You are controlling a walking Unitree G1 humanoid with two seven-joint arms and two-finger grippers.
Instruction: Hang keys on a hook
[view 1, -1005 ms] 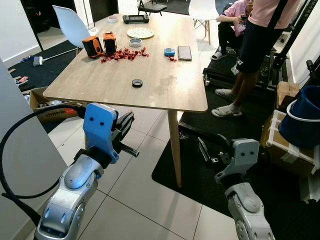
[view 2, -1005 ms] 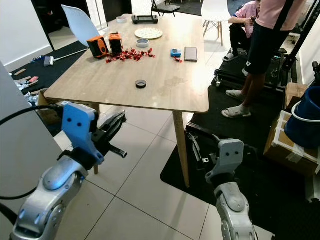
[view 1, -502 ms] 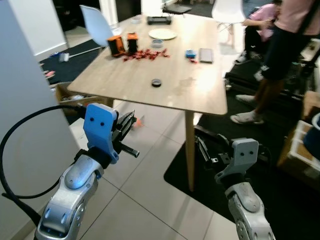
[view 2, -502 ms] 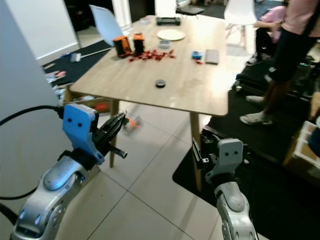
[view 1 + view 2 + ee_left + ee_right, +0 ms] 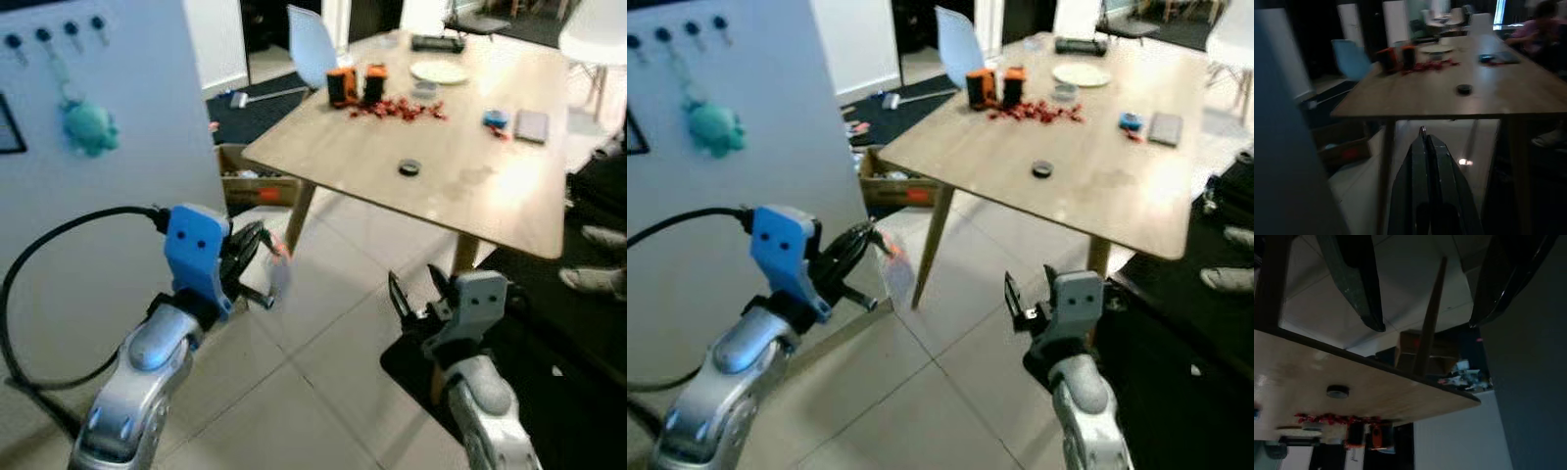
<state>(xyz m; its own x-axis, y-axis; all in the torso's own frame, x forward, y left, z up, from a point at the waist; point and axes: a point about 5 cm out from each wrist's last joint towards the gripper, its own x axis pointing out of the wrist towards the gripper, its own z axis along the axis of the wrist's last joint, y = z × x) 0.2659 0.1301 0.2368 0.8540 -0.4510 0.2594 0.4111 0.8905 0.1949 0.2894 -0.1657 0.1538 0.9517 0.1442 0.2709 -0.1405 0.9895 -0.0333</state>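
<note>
Looking through the left eye view: left gripper (image 5: pixel 250 257) held out low beside the white panel (image 5: pixel 127 225), fingers pressed together on a small reddish bit at the tips, probably the keys (image 5: pixel 278 251), though too blurred to be sure. Row of 4 hooks (image 5: pixel 71 29) high on that panel, well above and to the left of the gripper, with a teal plush charm (image 5: pixel 90 127) hanging under 1 of them. Right gripper (image 5: pixel 419 291) low near the table (image 5: pixel 490 211), fingers spread, holding nothing.

Turning to the right eye view: same layout, with a black cable (image 5: pixel 686 220) looping between the left arm and the panel. Likely to snag or rub during a long reach upward.

Peering along the left wrist view: 2 black fingers (image 5: pixel 1444 161) closed flat against each other, only a tiny nub poking past the tips. Thin grip, so real risk of the keys slipping or twisting out on the lift, or of the ring sitting at the wrong angle to pass over a peg.

Checking the right wrist view: fingers (image 5: pixel 1356 279) wide apart in front of the table edge; possible knock against the tabletop if moved carelessly.

Judging overall: biggest hazards a missed small hook, a bump against the plush charm, and blur spoiling the aim.
</note>
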